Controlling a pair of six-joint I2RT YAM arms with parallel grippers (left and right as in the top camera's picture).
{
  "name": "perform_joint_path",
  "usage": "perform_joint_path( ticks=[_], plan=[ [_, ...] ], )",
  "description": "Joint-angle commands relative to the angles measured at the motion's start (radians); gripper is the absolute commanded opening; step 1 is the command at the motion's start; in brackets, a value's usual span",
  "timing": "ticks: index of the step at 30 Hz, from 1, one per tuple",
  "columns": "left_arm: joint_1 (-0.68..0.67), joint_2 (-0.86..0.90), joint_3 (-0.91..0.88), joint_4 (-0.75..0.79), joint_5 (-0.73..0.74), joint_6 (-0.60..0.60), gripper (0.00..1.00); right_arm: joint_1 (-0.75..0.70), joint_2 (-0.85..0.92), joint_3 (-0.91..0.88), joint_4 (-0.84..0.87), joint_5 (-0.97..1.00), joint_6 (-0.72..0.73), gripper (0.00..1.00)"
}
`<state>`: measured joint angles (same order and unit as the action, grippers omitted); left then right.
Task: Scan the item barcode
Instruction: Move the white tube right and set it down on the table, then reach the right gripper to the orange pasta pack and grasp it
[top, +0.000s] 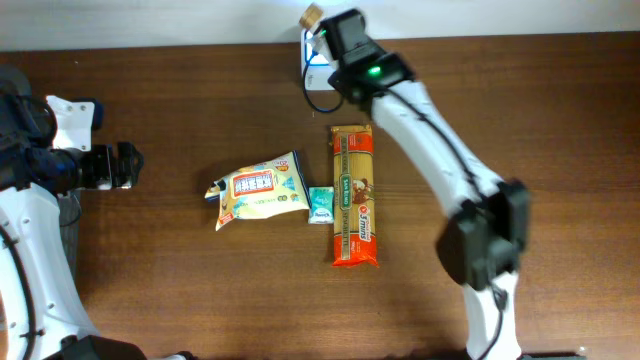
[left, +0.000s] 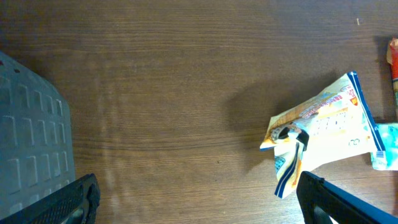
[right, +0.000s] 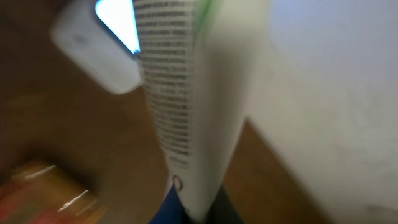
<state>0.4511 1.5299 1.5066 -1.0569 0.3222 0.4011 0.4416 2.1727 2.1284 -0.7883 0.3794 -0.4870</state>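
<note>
My right gripper (top: 322, 42) is at the table's far edge, shut on a white tube-like item (top: 312, 18) with a tan cap. In the right wrist view the item (right: 193, 93) fills the middle, blurred, with lines of small print down its side. It rises from my right gripper (right: 199, 214) at the bottom edge. A white scanner (right: 93, 56) with a lit blue window lies just beyond the item, and shows from overhead as the scanner (top: 318, 75) under the gripper. My left gripper (top: 125, 165) is open at the far left, with nothing between its fingers (left: 336, 202).
A yellow and white snack bag (top: 258, 190), a small teal packet (top: 320, 204) and a long orange pasta pack (top: 354, 195) lie mid-table. The left wrist view shows the snack bag (left: 329, 130) to its right. A grey ribbed bin (left: 31, 143) stands at the left.
</note>
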Motion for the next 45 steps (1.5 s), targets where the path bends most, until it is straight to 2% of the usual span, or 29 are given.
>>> perform_joint_path(
  ticks=[1, 4, 7, 10, 12, 15, 17, 22, 23, 24, 28, 30, 32, 34, 35, 38, 41, 45],
  plan=[
    [0.002, 0.0, -0.003, 0.002, 0.003, 0.013, 0.99, -0.068, -0.204, 0.026, -0.18, -0.34, 0.338, 0.04],
    [0.002, 0.0, -0.003, 0.002, 0.003, 0.013, 0.99, -0.209, -0.259, 0.026, -0.45, -0.454, 0.504, 0.04],
    [0.002, 0.0, -0.003, 0.001, 0.003, 0.013, 0.99, -0.381, -0.232, -0.005, -0.618, -0.529, 0.505, 0.04],
    [0.002, 0.0, -0.003, 0.002, 0.003, 0.013, 0.99, -0.535, -0.208, -0.172, -0.568, -0.563, 0.503, 0.04],
    [0.002, 0.0, -0.003, 0.001, 0.003, 0.013, 0.99, -0.583, -0.194, -0.266, -0.517, -0.56, 0.491, 0.04],
    [0.002, 0.0, -0.003, 0.001, 0.003, 0.013, 0.99, -0.64, -0.172, -0.503, -0.345, -0.578, 0.488, 0.04],
    [0.002, 0.0, -0.003, 0.002, 0.003, 0.013, 0.99, -0.647, -0.172, -0.591, -0.282, -0.551, 0.488, 0.04],
    [0.002, 0.0, -0.003, 0.001, 0.003, 0.013, 0.99, -0.647, -0.171, -0.627, -0.248, -0.465, 0.489, 0.05],
    [0.002, 0.0, -0.003, 0.002, 0.003, 0.013, 0.99, -0.647, -0.171, -0.627, -0.254, -0.453, 0.489, 0.17],
    [0.002, 0.0, -0.003, 0.001, 0.003, 0.013, 0.99, -0.647, -0.171, -0.627, -0.259, -0.454, 0.49, 0.5],
    [0.002, 0.0, -0.003, 0.002, 0.003, 0.013, 0.99, -0.647, -0.172, -0.595, -0.303, -0.442, 0.504, 0.62],
    [0.002, 0.0, -0.003, 0.001, 0.003, 0.013, 0.99, -0.645, -0.172, -0.497, -0.396, -0.448, 0.504, 0.63],
    [0.002, 0.0, -0.003, 0.002, 0.003, 0.013, 0.99, -0.644, -0.172, -0.348, -0.514, -0.587, 0.503, 0.77],
    [0.002, 0.0, -0.003, 0.002, 0.003, 0.013, 0.99, -0.633, -0.172, -0.267, -0.548, -0.839, 0.502, 0.79],
    [0.002, 0.0, -0.003, 0.002, 0.003, 0.013, 0.99, -0.616, -0.172, -0.268, -0.538, -0.884, 0.502, 0.79],
    [0.002, 0.0, -0.003, 0.002, 0.003, 0.013, 0.99, -0.496, -0.17, -0.344, -0.499, -0.884, 0.48, 0.79],
    [0.002, 0.0, -0.003, 0.001, 0.003, 0.013, 0.99, -0.353, -0.169, -0.497, -0.393, -0.895, 0.487, 0.79],
    [0.002, 0.0, -0.003, 0.001, 0.003, 0.013, 0.99, -0.242, -0.169, -0.709, -0.145, -0.9, 0.653, 0.76]
  ],
)
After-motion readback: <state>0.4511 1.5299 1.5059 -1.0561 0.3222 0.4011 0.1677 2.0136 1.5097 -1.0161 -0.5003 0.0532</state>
